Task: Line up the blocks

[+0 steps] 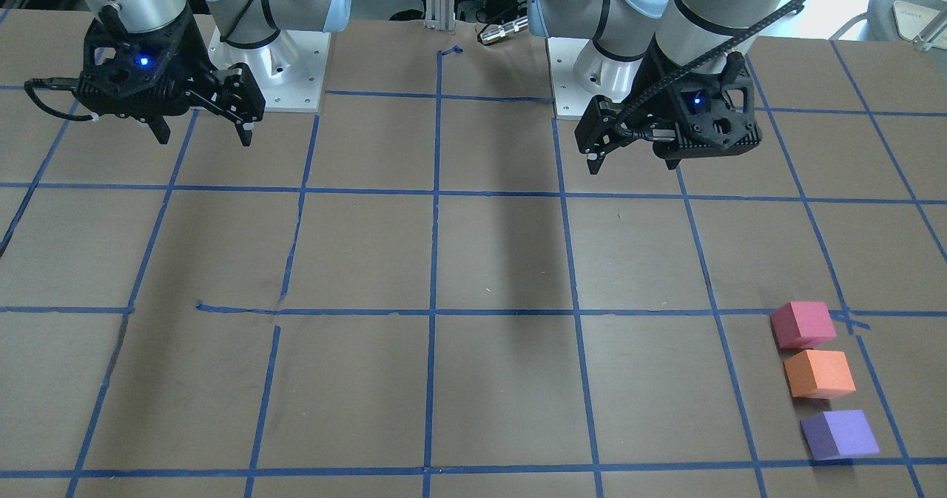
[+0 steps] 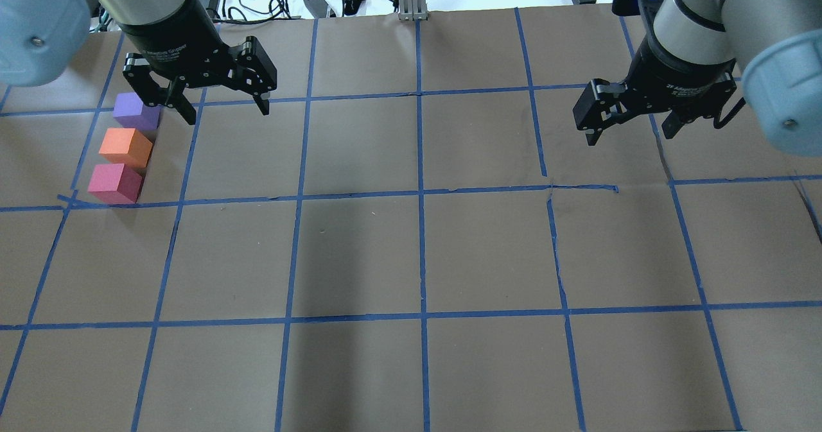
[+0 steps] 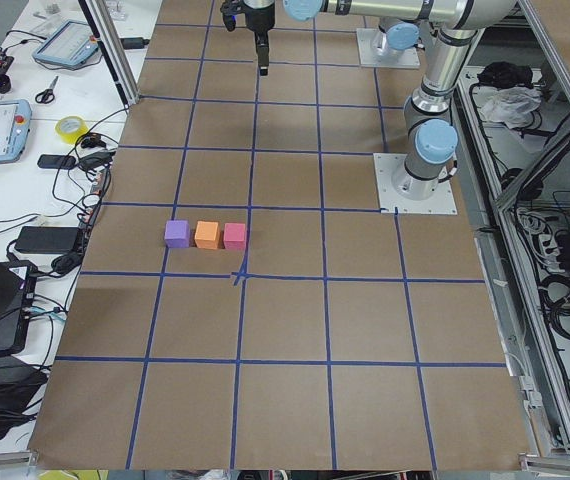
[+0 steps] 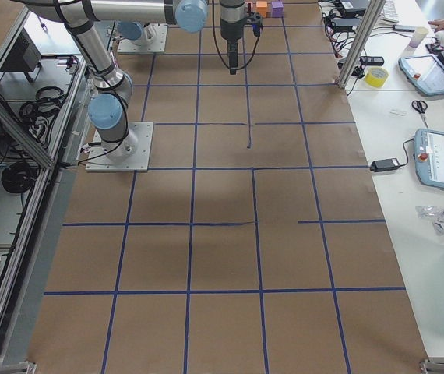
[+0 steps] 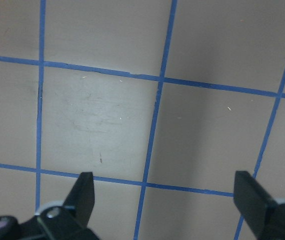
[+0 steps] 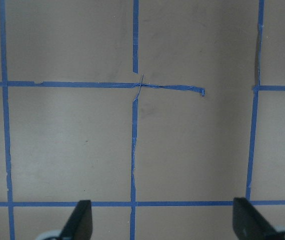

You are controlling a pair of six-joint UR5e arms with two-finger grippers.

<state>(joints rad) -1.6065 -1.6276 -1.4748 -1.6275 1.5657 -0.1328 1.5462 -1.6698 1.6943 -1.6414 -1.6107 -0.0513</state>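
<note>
Three blocks stand in one short row at the far left of the worktop (image 2: 417, 259), as seen from behind the robot: the pinkish-red block (image 2: 114, 183) nearest the robot, the orange block (image 2: 125, 147) in the middle, and the purple block (image 2: 136, 111) farthest out. They sit just beside one another with faces roughly squared, and the front-facing view shows only slim gaps between them. The row runs along a blue tape line, which likely served as a guide. Judged from this, the line looks finished.

Both arms hang raised above the worktop, probably because nothing is left to carry. The left gripper (image 2: 226, 112) hovers to the right of the purple block, apart from it, with its fingers (image 5: 84, 195) spread wide and nothing between them. Its wrist view shows bare paper and tape, with only slivers of the orange and pinkish-red blocks at the upper left edge. The right gripper (image 2: 630, 135) hangs well apart on the far right, fingers likewise wide and empty, over a tape crossing.
</note>
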